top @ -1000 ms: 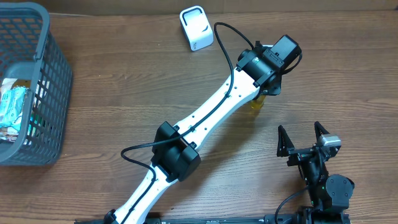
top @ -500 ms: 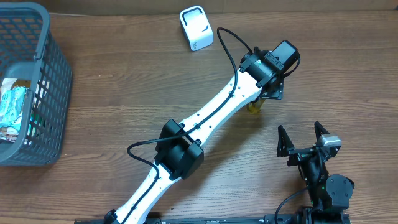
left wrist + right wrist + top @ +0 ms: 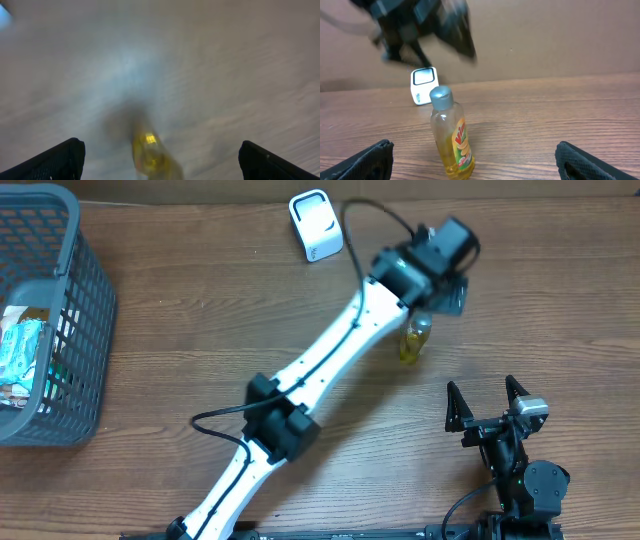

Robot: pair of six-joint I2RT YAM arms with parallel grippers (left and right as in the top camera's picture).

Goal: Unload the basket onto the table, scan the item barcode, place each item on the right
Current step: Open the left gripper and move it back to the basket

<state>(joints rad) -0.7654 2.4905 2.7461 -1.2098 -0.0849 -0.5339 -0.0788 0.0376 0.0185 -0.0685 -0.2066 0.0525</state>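
The bottle (image 3: pixel 415 340) stood upright just beneath the left gripper (image 3: pixel 445 292) — jaws wide, empty — nearer than the right gripper (image 3: pixel 487 402), likewise wide and empty.

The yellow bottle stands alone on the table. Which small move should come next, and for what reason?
Probably the left tool should move away from the yellow bottle. The bottle stands upright and free, the left tool is open above it, and the right tool is open and faces it, with the scanner farther behind.
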